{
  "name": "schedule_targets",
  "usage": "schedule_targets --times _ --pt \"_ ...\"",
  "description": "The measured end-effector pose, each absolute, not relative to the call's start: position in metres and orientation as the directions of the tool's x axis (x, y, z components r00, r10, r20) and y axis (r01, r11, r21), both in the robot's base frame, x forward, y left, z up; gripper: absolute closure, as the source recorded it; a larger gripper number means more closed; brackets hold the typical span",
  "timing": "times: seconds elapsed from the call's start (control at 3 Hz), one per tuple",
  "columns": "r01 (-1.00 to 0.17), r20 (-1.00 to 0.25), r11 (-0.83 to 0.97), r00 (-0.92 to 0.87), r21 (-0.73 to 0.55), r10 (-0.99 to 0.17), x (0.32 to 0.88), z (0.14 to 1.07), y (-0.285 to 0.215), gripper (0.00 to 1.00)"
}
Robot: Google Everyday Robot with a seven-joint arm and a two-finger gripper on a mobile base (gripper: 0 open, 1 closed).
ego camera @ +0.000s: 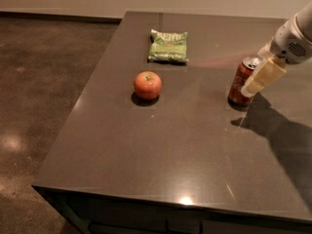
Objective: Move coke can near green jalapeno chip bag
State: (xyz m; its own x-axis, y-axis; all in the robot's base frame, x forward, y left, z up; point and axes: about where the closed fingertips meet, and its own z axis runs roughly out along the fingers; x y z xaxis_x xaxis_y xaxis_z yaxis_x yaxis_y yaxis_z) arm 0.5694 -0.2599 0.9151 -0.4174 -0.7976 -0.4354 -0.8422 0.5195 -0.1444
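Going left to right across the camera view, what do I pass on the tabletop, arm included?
apple → chip bag, farther back → coke can → gripper, close at the can's right side.
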Motion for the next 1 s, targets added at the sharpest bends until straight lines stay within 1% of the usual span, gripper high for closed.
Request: schedule_targets --times 0.67,1.0 --pt "-0.847 -0.446 0.514 -0.412 -0.133 -0.794 0.581 0.913 -0.251 0.62" --pt "-0.844 -0.441 0.512 -0.404 -0.156 -0.801 0.601 0.926 -0.238 0.86"
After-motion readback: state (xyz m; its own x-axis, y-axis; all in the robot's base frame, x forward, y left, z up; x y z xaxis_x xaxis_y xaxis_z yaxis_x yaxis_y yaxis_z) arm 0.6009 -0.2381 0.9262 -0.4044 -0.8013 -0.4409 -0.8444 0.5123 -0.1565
